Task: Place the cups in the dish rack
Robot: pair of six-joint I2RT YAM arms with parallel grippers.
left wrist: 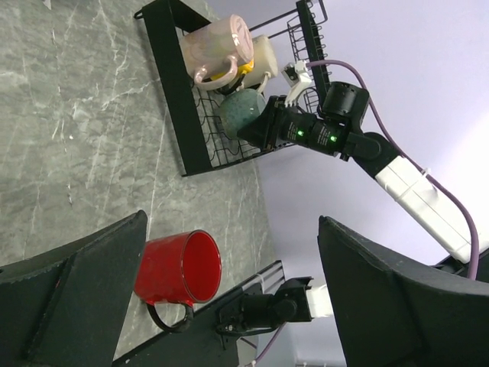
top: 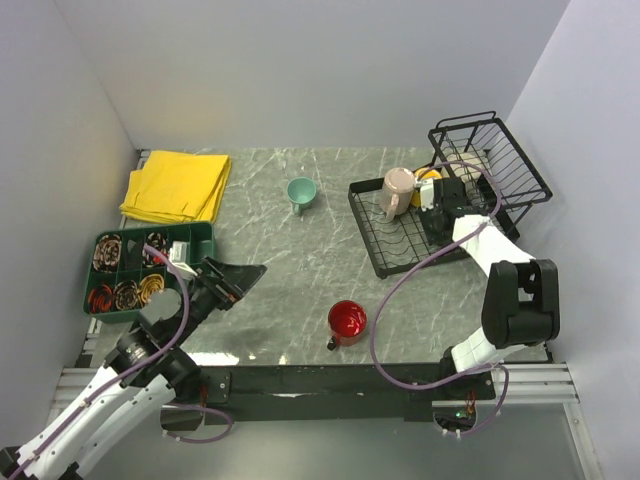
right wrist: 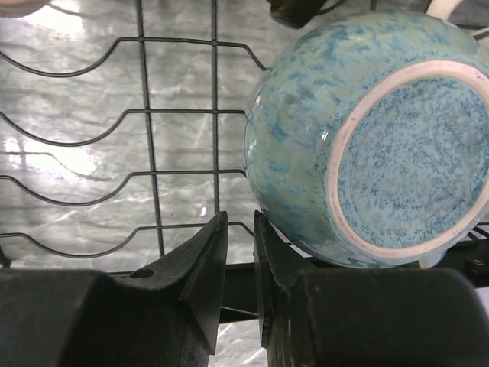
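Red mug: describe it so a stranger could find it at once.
Look at the grey marble table, near its front edge, about midway across. The red mug stands alone there. The teal cup sits farther back, and the rest are in the dish rack.

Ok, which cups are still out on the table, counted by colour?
Teal cup: 1
Red cup: 1
Total: 2 on the table, outside the dish rack.
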